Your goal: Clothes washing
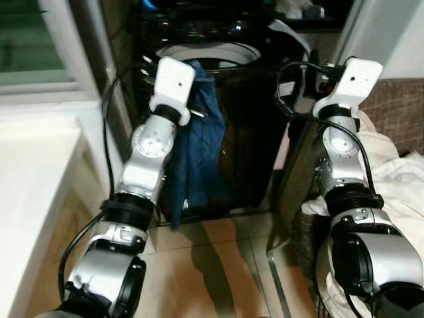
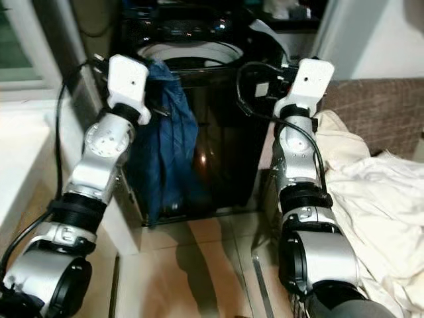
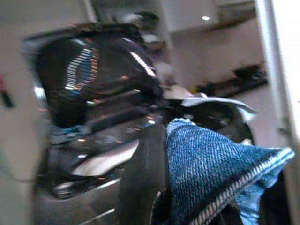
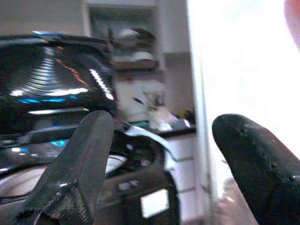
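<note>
Blue denim garment (image 1: 199, 139) hangs in front of the glossy black top-loading washing machine, pinched in the left gripper (image 3: 161, 206), whose black fingers are closed on a fold; the cloth is outside, so letting go now would likely drop it to the floor. Right gripper (image 4: 159, 154) hovers near the rim, fingers spread and empty, beside a heap of cream laundry (image 2: 371, 199); the drum's inside is hidden.

The washing machine (image 1: 218, 119) stands straight ahead on the floor (image 1: 218, 265). The jeans (image 1: 199, 152) hang in front of it from the left gripper, on the left side. A pile of clothes (image 2: 377, 199) lies to the right. A window (image 1: 33, 40) is at the left.
</note>
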`<state>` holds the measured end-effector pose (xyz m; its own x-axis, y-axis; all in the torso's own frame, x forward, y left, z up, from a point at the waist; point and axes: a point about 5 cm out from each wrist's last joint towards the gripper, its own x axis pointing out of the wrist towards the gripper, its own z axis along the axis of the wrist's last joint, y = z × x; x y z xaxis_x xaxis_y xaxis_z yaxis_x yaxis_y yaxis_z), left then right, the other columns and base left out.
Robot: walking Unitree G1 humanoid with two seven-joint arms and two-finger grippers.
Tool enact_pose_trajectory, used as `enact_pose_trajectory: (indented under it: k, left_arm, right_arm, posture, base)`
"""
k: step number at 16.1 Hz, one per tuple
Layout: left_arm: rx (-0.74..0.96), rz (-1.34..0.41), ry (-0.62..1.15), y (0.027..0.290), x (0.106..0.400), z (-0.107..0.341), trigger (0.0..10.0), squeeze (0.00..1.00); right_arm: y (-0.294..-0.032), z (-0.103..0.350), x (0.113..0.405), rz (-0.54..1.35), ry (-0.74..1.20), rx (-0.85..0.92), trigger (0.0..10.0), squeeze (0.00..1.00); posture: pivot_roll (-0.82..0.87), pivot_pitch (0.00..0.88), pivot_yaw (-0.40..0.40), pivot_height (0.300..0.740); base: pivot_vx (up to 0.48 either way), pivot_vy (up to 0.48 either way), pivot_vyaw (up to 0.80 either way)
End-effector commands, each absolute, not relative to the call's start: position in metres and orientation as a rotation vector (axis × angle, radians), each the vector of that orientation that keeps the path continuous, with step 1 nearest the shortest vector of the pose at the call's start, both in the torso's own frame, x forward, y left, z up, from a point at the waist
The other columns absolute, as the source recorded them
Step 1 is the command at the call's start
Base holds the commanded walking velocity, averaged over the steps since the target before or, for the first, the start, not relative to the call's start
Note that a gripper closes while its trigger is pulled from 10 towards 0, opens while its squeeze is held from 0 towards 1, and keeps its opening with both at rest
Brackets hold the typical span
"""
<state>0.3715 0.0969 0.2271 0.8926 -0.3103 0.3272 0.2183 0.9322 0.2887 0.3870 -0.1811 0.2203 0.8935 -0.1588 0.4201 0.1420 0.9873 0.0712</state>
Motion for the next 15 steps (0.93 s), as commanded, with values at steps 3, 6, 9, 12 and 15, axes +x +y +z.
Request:
enact_pose_trajectory:
  k: [3,6,9,12,15]
  left_arm:
    - [0.251,-0.283,-0.458,0.093,0.369,0.248,0.0,0.00]
    - [0.233,-0.259,-0.502,0.093,0.366,0.258,0.0,0.00]
    - [0.213,-0.215,-0.537,0.095,0.365,0.266,0.0,0.00]
    - [0.202,-0.190,-0.554,0.097,0.364,0.271,0.0,0.00]
    - [0.209,-0.180,-0.566,0.098,0.362,0.276,0.0,0.00]
  right_arm:
    - [-0.179,0.225,0.388,-0.148,-0.444,0.052,10.0,0.00]
    - [-0.176,0.231,0.389,-0.131,-0.466,0.047,10.0,0.00]
    - [-0.170,0.235,0.390,-0.096,-0.471,0.033,10.0,0.00]
    - [-0.165,0.236,0.391,-0.072,-0.471,0.030,10.0,0.00]
    - [-0.163,0.237,0.392,-0.057,-0.466,0.029,10.0,0.00]
  posture:
    - [-0.06,0.000,0.003,0.740]
    - [-0.06,0.000,0.002,0.740]
    - [-0.06,0.000,0.002,0.740]
    - [-0.06,0.000,0.000,0.740]
    - [-0.06,0.000,-0.003,0.740]
  base:
    - [0.480,0.000,0.00]
    - [0.480,0.000,0.00]
    - [0.480,0.000,0.00]
    - [0.470,0.000,0.00]
    - [0.465,0.000,0.00]
